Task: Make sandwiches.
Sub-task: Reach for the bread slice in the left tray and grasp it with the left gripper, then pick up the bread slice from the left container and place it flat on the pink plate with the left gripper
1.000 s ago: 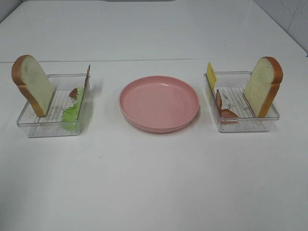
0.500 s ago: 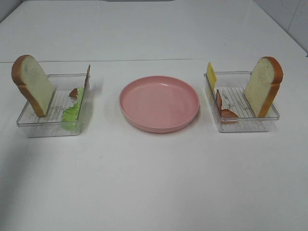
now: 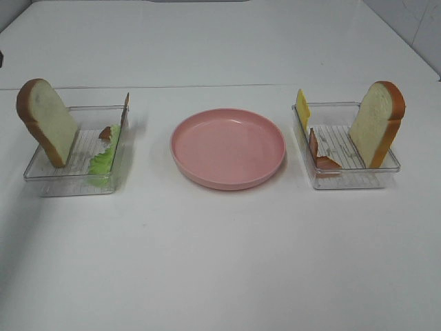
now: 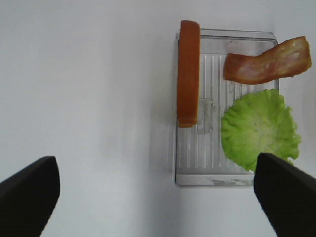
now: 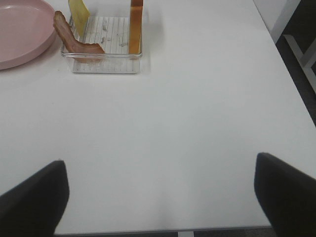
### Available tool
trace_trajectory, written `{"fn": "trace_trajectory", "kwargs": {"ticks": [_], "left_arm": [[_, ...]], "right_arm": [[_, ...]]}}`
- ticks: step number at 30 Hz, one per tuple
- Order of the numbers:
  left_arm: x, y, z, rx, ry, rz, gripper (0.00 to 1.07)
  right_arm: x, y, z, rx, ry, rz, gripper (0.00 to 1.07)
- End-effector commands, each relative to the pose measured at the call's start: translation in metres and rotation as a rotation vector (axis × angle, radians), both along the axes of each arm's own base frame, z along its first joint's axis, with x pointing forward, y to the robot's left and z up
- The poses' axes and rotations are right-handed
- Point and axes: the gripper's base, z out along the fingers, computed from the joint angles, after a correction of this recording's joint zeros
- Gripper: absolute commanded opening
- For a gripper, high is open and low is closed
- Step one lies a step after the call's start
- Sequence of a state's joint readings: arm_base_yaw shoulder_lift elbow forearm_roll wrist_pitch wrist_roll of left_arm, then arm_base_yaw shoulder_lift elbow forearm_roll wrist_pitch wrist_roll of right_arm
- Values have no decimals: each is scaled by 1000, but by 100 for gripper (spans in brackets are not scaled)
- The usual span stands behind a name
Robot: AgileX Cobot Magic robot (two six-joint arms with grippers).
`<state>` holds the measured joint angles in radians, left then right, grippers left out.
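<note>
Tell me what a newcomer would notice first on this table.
The pink plate sits at the middle of the white table. To its left, the left tray holds the left bread slice leaning on edge, a green lettuce leaf and the left bacon strip. To its right, the right tray holds the right bread slice, a yellow cheese square and the right bacon strip.

text: none readable | labels: none | brands: none | numbers: none | signs: none
</note>
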<state>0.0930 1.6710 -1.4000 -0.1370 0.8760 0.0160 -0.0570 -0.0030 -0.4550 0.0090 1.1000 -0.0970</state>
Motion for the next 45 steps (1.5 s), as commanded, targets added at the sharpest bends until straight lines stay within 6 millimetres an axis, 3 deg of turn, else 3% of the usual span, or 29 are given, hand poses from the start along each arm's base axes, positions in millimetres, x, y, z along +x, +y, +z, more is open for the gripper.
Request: {"fn": "trace_trajectory", "kwargs": {"ticks": [1, 7, 13, 15, 24, 26, 27, 28, 29, 30, 31, 32, 33, 34, 35, 37, 43, 45], "left_arm": [[29, -3, -17, -60, -6, -23, 100], [61, -3, -45, -79, 31, -34, 100], [79, -5, -64, -85, 55, -40, 100], [94, -10, -87, -93, 84, -58, 100], [107, -23, -115, -122, 94, -85, 93], [108, -26, -116, -118, 95, -92, 81], [108, -26, -116, -118, 95, -92, 81], [108, -26, -116, -120, 95, -89, 67], [108, -26, -116, -120, 95, -89, 67], [108, -26, -116, -120, 95, -89, 60], [107, -26, -115, -119, 95, -89, 43], [107, -26, -115, -119, 95, -89, 43], [107, -26, -114, -118, 93, -90, 33], [107, -26, -113, -117, 90, -90, 15], [107, -26, -113, -117, 90, -90, 15], [107, -26, -111, -117, 88, -91, 0], [105, -26, -111, -124, 109, -93, 0], [102, -27, -102, -120, 109, -101, 0]], "right_arm": [[-4, 0, -1, -15, -31, -9, 99], [-4, 0, -1, -15, -31, -9, 99], [-4, 0, -1, -15, -31, -9, 99], [-4, 0, -1, -15, -31, -9, 99], [-4, 0, -1, -15, -30, -9, 99], [-4, 0, -1, -15, -30, -9, 99], [-4, 0, -1, -15, -30, -9, 99], [-4, 0, -1, -15, -30, -9, 99], [-4, 0, -1, -15, -30, -9, 99], [-4, 0, -1, -15, -30, -9, 99], [-4, 0, -1, -15, -30, -9, 99], [-4, 0, -1, -15, -30, -9, 99], [-4, 0, -1, -15, -30, -9, 99], [-4, 0, -1, -15, -30, -9, 99], [-4, 0, -1, -15, -30, -9, 99], [-4, 0, -1, -15, -30, -9, 99], [-4, 0, -1, -15, -30, -9, 99], [-4, 0, -1, -15, -30, -9, 99]]}}
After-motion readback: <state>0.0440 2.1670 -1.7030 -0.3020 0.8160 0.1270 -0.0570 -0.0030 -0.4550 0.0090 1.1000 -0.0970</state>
